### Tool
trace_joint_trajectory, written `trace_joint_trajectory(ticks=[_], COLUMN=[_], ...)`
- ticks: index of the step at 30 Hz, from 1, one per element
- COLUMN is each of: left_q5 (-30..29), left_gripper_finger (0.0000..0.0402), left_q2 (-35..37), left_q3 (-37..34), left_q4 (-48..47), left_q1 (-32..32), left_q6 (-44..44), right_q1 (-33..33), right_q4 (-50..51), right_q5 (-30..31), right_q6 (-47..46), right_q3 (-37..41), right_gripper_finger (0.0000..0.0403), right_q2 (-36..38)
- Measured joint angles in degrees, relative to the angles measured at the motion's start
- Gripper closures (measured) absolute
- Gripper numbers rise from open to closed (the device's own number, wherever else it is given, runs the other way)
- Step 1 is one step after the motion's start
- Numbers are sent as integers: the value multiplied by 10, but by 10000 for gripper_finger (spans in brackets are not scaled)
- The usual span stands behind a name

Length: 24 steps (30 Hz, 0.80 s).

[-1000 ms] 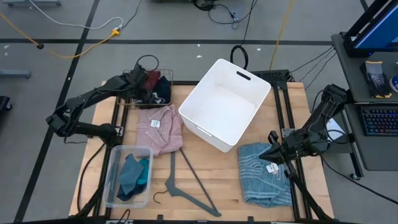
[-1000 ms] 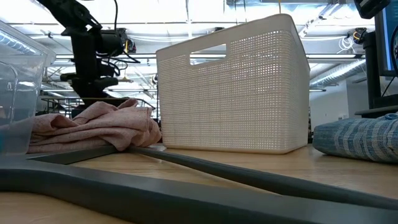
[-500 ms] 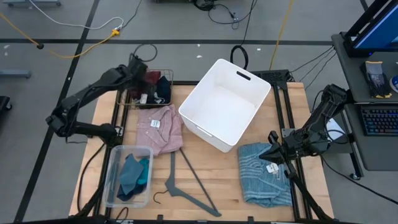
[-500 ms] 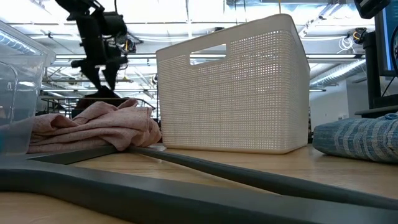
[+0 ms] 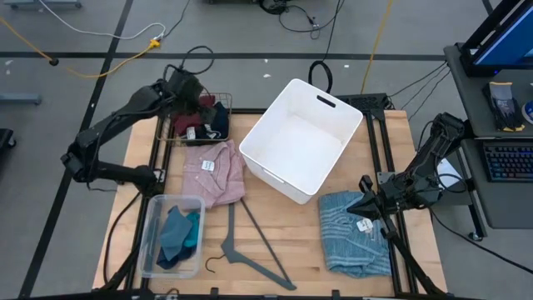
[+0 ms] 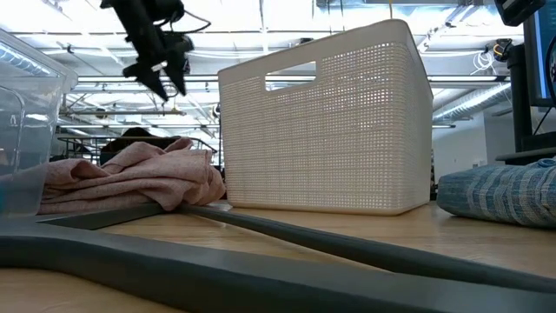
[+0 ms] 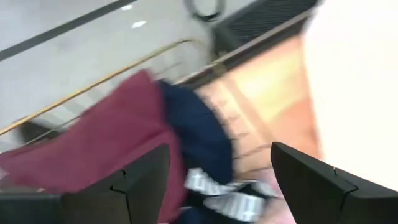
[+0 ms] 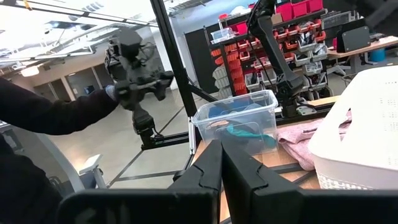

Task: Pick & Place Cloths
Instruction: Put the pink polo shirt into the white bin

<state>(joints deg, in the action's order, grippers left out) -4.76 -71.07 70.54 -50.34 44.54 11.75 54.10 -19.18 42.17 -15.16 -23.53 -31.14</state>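
**Left pincer spread above the wire basket**

Left gripper (image 5: 193, 90), from overhead, hangs over the wire basket (image 5: 171, 134) at the table's far left corner with nothing in it; its arm stretches in from the left. In that basket I see the maroon cloth (image 5: 193, 117) and navy cloth (image 5: 218, 119). Pink cloth (image 5: 214, 172) lies beside the white bin (image 5: 301, 138), teal pieces (image 5: 179, 235) in the clear tub (image 5: 155, 208), light-blue cloth (image 5: 353, 231) under the right gripper (image 5: 367, 207), pressed together.

Low view: left pincer up high, fingers (image 6: 157, 84) apart, hanger (image 6: 261, 252) across the foreground.

Left wrist: fingers wide over maroon and navy.
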Motion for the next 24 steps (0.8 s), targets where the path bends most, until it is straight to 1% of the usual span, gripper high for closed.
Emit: trace_joint_trajectory(ticks=[2, 5, 10, 12, 15, 20, 24], left_q5=[27, 51, 62, 63, 63, 63, 59], left_gripper_finger=[119, 119, 119, 119, 119, 119, 119], left_q2=[0, 0, 0, 0, 0, 0, -1], left_q3=[9, 16, 20, 20, 20, 20, 20], left_q4=[3, 3, -34, -59, -93, -115, -115], left_q1=[-21, -62, -153, -189, -236, -296, -332], left_q6=[0, -1, -40, -36, 26, 210, 294], right_q1=[0, 0, 0, 0, 0, 0, 0], right_q4=[0, 0, 0, 0, 0, 1, 1], right_q5=[0, 0, 0, 0, 0, 0, 0], right_q6=[0, 0, 0, 0, 0, 3, 13], right_q3=[0, 0, 0, 0, 0, 0, 0], right_gripper_finger=[403, 403, 403, 403, 403, 403, 403], right_q2=[0, 0, 0, 0, 0, 0, 0])
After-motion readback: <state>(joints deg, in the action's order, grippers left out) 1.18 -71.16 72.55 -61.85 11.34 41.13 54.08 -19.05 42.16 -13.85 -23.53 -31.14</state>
